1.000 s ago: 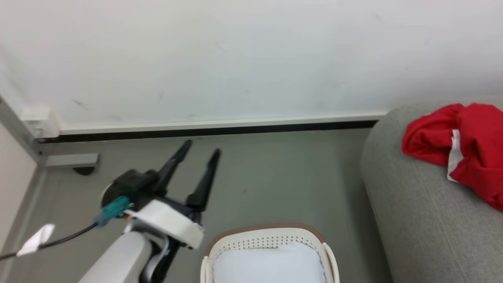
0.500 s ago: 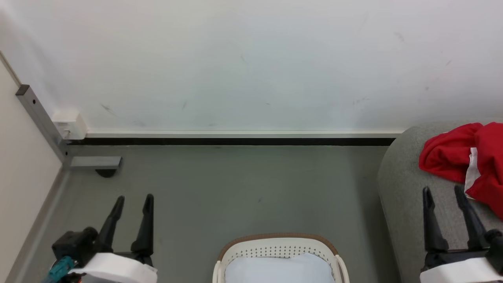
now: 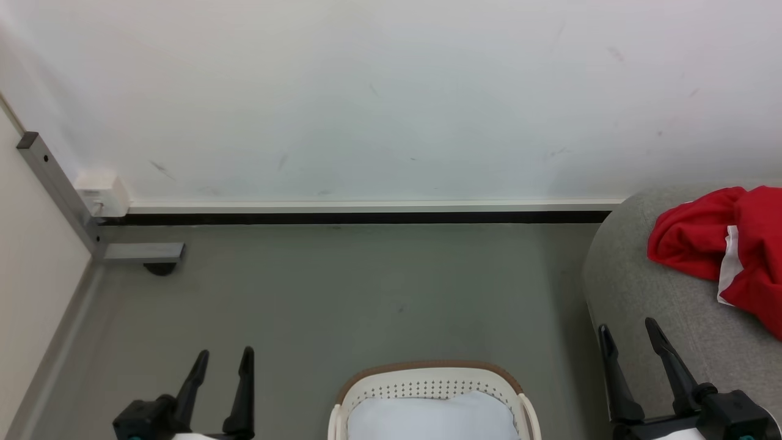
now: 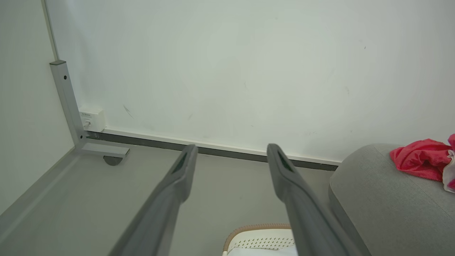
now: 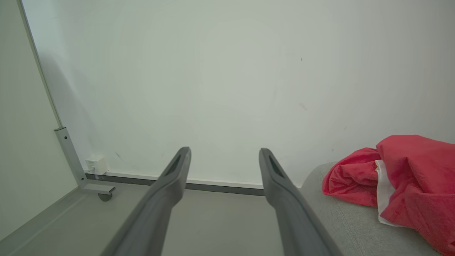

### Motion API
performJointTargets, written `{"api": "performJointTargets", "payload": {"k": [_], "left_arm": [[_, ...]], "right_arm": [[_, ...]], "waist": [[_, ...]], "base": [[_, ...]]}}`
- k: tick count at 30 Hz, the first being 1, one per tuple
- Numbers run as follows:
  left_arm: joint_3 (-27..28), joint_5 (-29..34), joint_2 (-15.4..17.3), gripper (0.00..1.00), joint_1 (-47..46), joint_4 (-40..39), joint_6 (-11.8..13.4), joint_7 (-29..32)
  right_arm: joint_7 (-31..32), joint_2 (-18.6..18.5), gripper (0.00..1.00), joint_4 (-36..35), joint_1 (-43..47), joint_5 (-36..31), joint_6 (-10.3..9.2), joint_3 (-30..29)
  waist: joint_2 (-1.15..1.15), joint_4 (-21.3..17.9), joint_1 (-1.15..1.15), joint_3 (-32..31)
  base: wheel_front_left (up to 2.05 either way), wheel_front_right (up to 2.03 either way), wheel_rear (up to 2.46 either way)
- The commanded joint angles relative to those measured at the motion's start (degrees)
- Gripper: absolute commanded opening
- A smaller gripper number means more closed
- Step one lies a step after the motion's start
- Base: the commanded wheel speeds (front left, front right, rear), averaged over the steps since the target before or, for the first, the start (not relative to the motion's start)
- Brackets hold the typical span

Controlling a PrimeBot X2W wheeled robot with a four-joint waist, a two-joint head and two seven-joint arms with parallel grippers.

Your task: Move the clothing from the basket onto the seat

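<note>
Below white wall (image 3: 391, 91), grey floor (image 3: 366, 287), clothing (image 3: 690, 244) on seat (image 3: 641, 293); left fingers (image 3: 245, 391), right fingers (image 3: 614, 379) apart, empty.

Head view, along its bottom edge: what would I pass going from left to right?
left fingers → basket → right fingers

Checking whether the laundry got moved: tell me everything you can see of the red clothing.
The clothing is bright red, thin-looking fabric with a strip of white trim, crumpled into a loose, folded heap. It lies on the grey woven seat, near its rounded far corner, and runs past the head view's right edge. Of what shows, only the seat touches it.
</note>
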Motion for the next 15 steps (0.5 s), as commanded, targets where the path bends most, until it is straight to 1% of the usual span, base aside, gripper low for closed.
{"api": "performJointTargets", "payload": {"k": [1, 8, 15], "left_arm": [[0.9, 1.4, -0.3, 1.0, 0.5, 0.1, -0.4, 0.0], [3.7, 4.4, -1.5, 1.0, -0.2, -0.5, -1.9, 0.0], [5.2, 5.9, -2.3, 1.0, -0.7, -1.7, -2.6, 0.0]], "right_arm": [[-0.2, 0.1, 1.0, 0.2, 0.7, 0.6, -0.12, 0.0], [-0.2, 0.1, 1.0, 0.8, 0.9, 2.5, -0.11, -0.1], [-0.2, 0.1, 1.0, 2.6, 0.5, 3.3, -0.11, 0.0]], "waist": [[0.0, 0.3, 0.0, 0.0], [0.0, 1.0, 0.0, 0.0], [0.0, 1.5, 0.0, 0.0]], "base": [[0.0, 0.0, 0.0], [0.0, 0.0, 0.0], [0.0, 0.0, 0.0]]}}
